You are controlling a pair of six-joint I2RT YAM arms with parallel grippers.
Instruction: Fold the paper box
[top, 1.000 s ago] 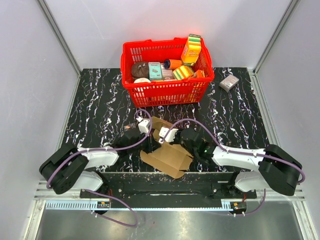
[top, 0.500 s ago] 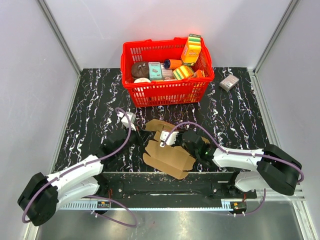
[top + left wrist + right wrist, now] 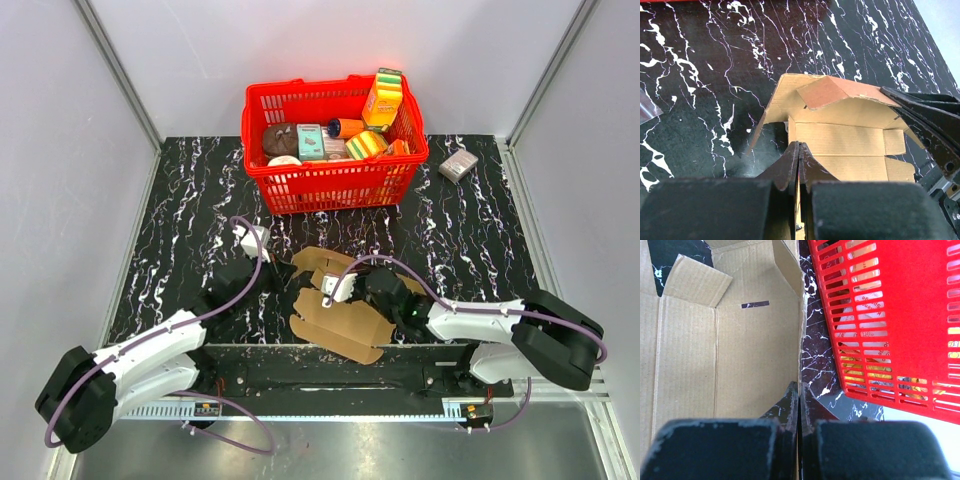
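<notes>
**newbie_folds:** how would you do this fold? the box (image 3: 335, 318) lies opened out on the surface (image 3: 200, 200), near the front edge between the two arms; the basket (image 3: 335, 180) is just behind it; one flap (image 3: 832, 91) is already tipped over

**yam_fan:** both tools are pinched right down on the card, no gap between the fingers; the left tool (image 3: 799, 150) has an edge of the box, and the right tool (image 3: 799, 389) has the edge facing the basket; neither holds anything else. my guess is you raise both sides together along the creases, slowly; the card looks thin, so pulling on one side only could skew the sheet or tear it at a slot; I'd also keep the right one clear of the basket, it's close

**newbie_folds:** and the head count?

**yam_fan:** one box; one basket; one grey box (image 3: 458, 165) well off at the far right; two tools; several packages in the basket, piled too tight to count
</notes>
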